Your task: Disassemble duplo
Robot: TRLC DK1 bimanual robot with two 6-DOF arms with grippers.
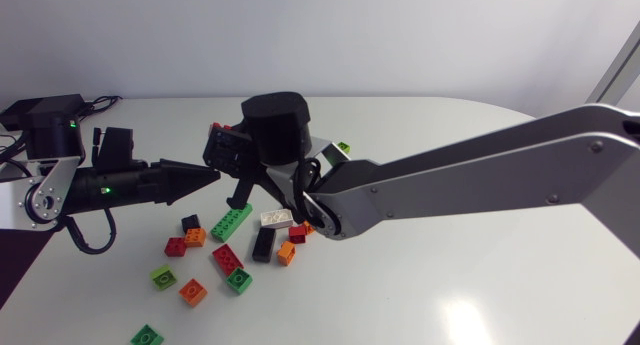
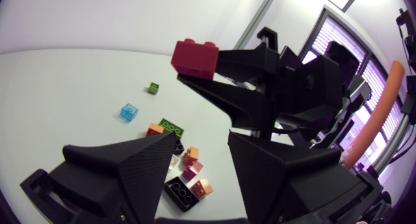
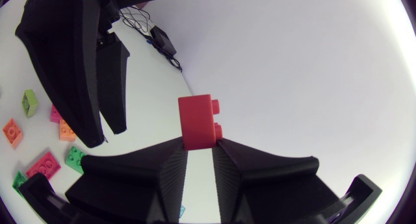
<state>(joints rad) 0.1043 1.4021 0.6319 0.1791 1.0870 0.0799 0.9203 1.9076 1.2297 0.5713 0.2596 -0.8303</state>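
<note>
Right claw clamped on red brick, held above counter just ahead of left claw. Left claw spread wide, empty. Loose bricks scattered beneath, toward counter's left near edge.

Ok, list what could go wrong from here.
The right gripper pinches the red brick only at its fingertips, by one end; it may slip and drop among the loose bricks below. The left gripper, open, is close by the right one; the fingers may collide if it closes in.
</note>
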